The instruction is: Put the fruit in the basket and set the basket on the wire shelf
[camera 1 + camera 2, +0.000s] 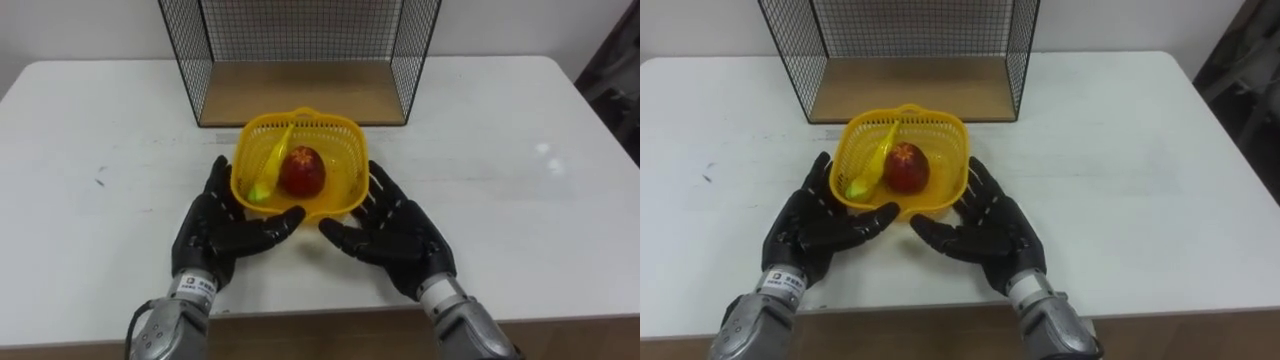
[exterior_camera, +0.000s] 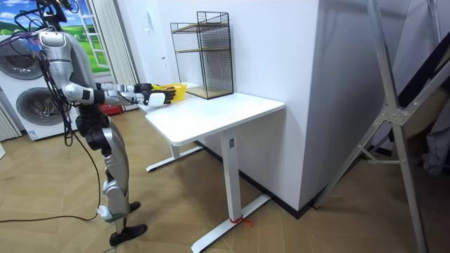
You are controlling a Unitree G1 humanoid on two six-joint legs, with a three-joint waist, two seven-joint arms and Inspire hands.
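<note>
Basket: holding apple and banana.
Left robot hand: flanking it, fingers straight.
Right robot hand: flanking it, fingers straight.

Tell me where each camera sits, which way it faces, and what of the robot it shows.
Left eye view: on the robot's head, looking down at the basket before the wire shelf; both forearms, left hand, right hand.
Right eye view: same head, slightly aside, same downward look, same arms.
Room view: off in the room, facing the table; whole robot at its left, arms outstretched.
All share basket, wire shelf, table.
</note>
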